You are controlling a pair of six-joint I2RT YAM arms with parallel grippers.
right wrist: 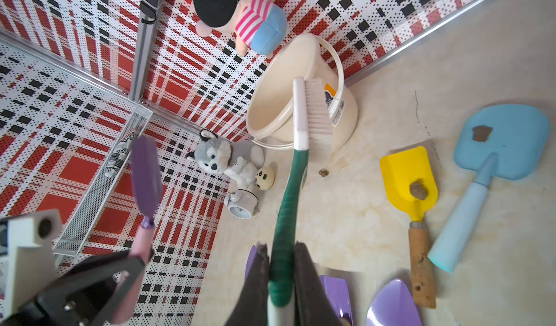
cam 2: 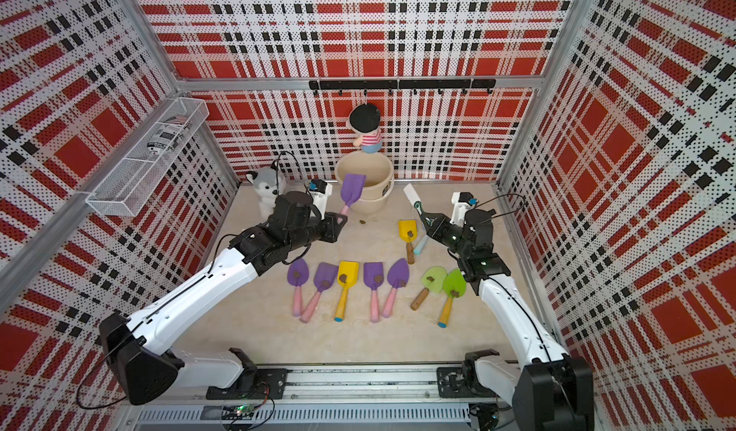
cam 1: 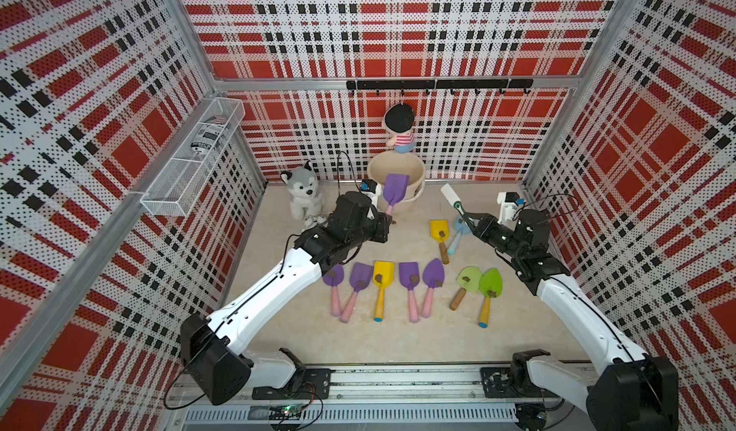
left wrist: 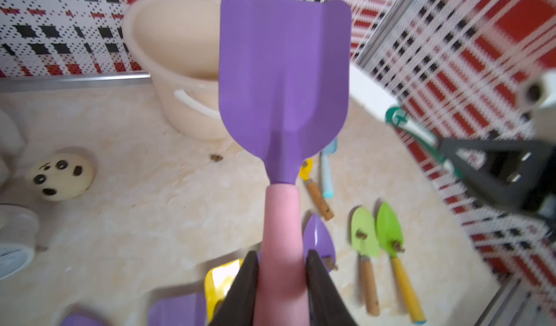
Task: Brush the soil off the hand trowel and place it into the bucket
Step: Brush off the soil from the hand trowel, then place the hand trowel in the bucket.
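Observation:
My left gripper [left wrist: 282, 255] is shut on the pink handle of a purple hand trowel [cam 1: 395, 189] [left wrist: 282, 77]. It holds the trowel up with the blade in front of the cream bucket [cam 1: 414, 192] [left wrist: 168, 38] at the back wall. No soil shows on that blade. One soil lump [cam 2: 362, 222] [left wrist: 216, 158] lies on the table by the bucket's base. My right gripper [right wrist: 281, 249] [cam 1: 466, 218] is shut on the green handle of a white-bristled brush [right wrist: 313, 110] [cam 1: 452, 194], raised to the right of the bucket and apart from the trowel.
Several trowels with soil lumps lie in a row [cam 1: 382, 277] mid-table, with two green ones [cam 1: 478, 281] to their right. A yellow trowel [cam 1: 439, 232] and a blue one [right wrist: 505, 140] lie under my right arm. A husky plush [cam 1: 302, 194] sits left of the bucket, a doll [cam 1: 400, 128] hangs above it.

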